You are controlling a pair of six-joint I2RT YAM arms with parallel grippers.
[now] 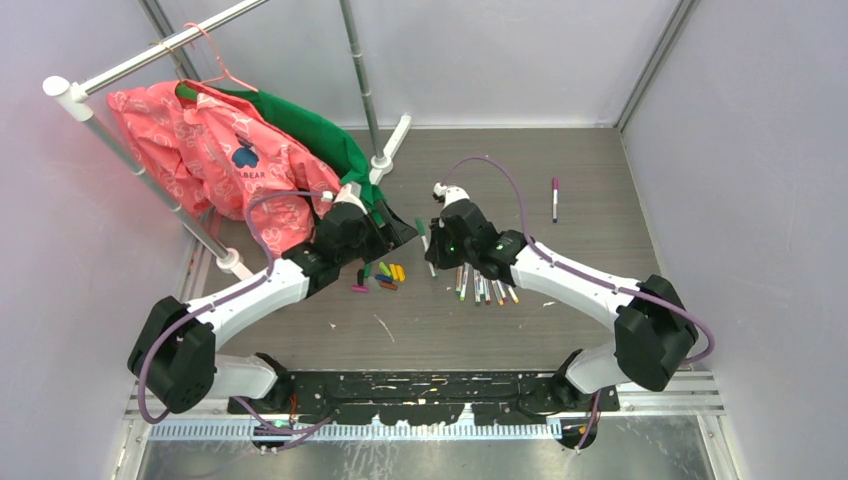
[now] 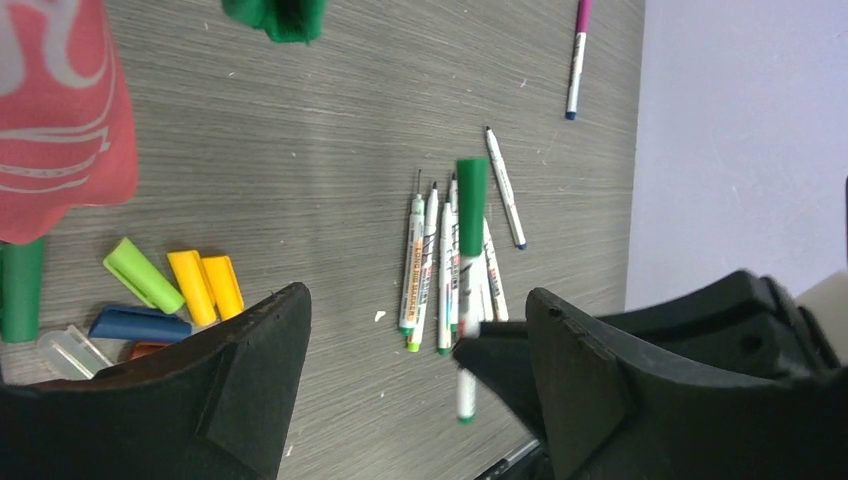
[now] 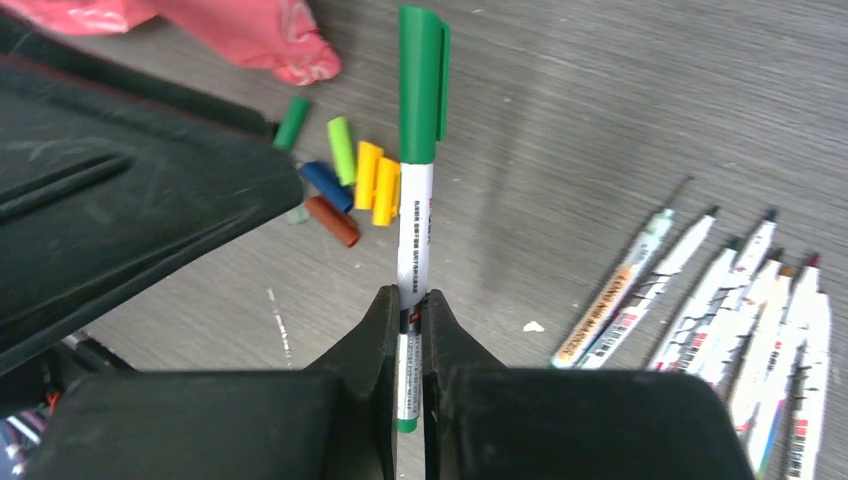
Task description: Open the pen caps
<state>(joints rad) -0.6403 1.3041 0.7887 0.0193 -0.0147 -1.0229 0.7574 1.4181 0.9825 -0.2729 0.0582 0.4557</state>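
Observation:
My right gripper (image 3: pixel 410 305) is shut on the white barrel of a pen (image 3: pixel 413 240) held above the table, and the pen's green cap (image 3: pixel 422 80) points away from the jaws. My left gripper (image 2: pixel 418 300) is open with nothing between its fingers. It sits just left of that pen (image 1: pixel 426 250), and the green cap (image 2: pixel 470 205) shows beyond its fingertips. Several loose pen caps (image 2: pixel 190 287) in light green, yellow, blue and brown lie in a pile (image 1: pixel 385 275) (image 3: pixel 342 150). Several uncapped pens (image 1: pixel 485 288) (image 3: pixel 740 300) lie side by side.
A purple-capped pen (image 1: pixel 555 198) (image 2: pixel 578 55) lies alone at the far right. Pink (image 1: pixel 215 150) and green (image 1: pixel 315 130) garments hang on a white rack whose foot (image 1: pixel 385 160) stands behind the left gripper. Walls close in on both sides.

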